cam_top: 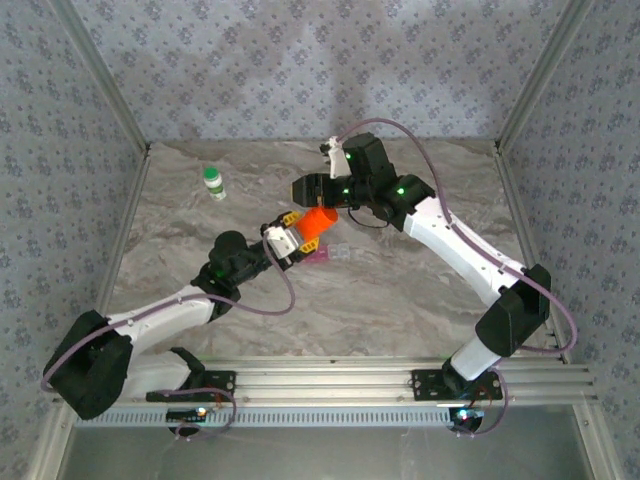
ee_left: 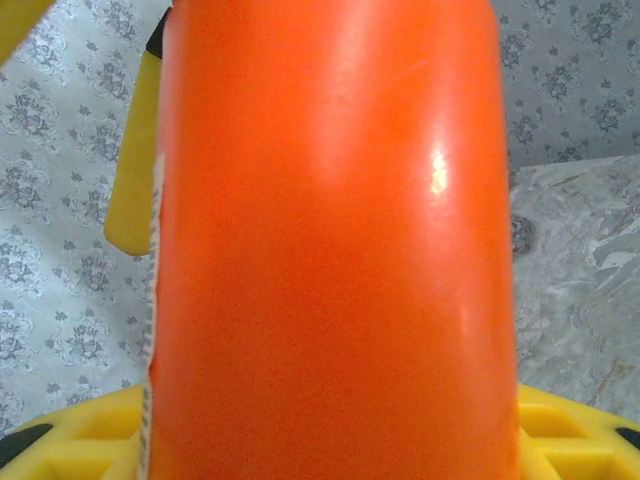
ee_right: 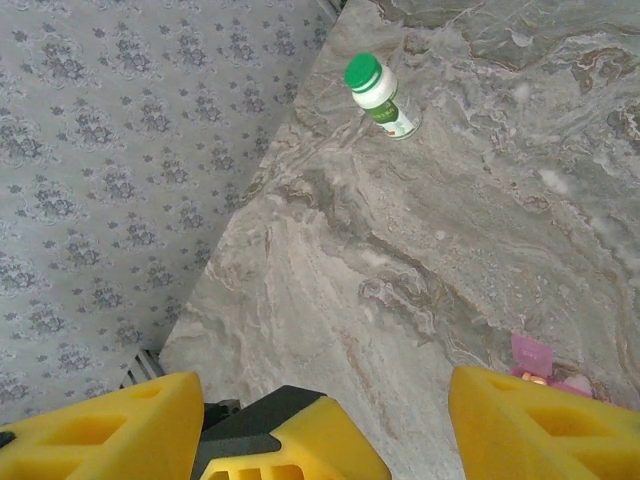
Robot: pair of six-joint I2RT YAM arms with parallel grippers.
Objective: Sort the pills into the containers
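Box (cam_top: 338, 253) first: a flat strip of clear plastic with a pink section. It lies on the surface (cam_top: 400, 290) between the two arms, just beside the orange bottle (cam_top: 320, 224). It looks light, stiff and thin. It would likely skate on the marbled top if nudged, and a lid might pop if it were pinched across its flat. I would take it by its long edges, or press it down rather than lift it. In the right wrist view its pink end (ee_right: 532, 355) shows at the lower right, the rest cut off by a yellow finger (ee_right: 540, 425).

Left tool (cam_top: 298, 232) is clamped on the orange bottle, seemingly lifted off the surface. The left wrist view has the bottle (ee_left: 330, 250) close up, with a finger (ee_left: 130, 180) on each side of it. Glossy and rigid, it could turn or slip in the grip.

Right tool (cam_top: 305, 189) hovers just beyond the bottle. In its own view the tool (ee_right: 325, 380) has its jaws well apart, with nothing in them.

A green-capped bottle (cam_top: 214, 182) stands well apart, toward the far left.

Hard to tell: whether the orange bottle has a cap on, whether the box lids are open, and where any pills are. I cannot identify the dark and yellow part (ee_right: 290, 440) low in the right wrist view.
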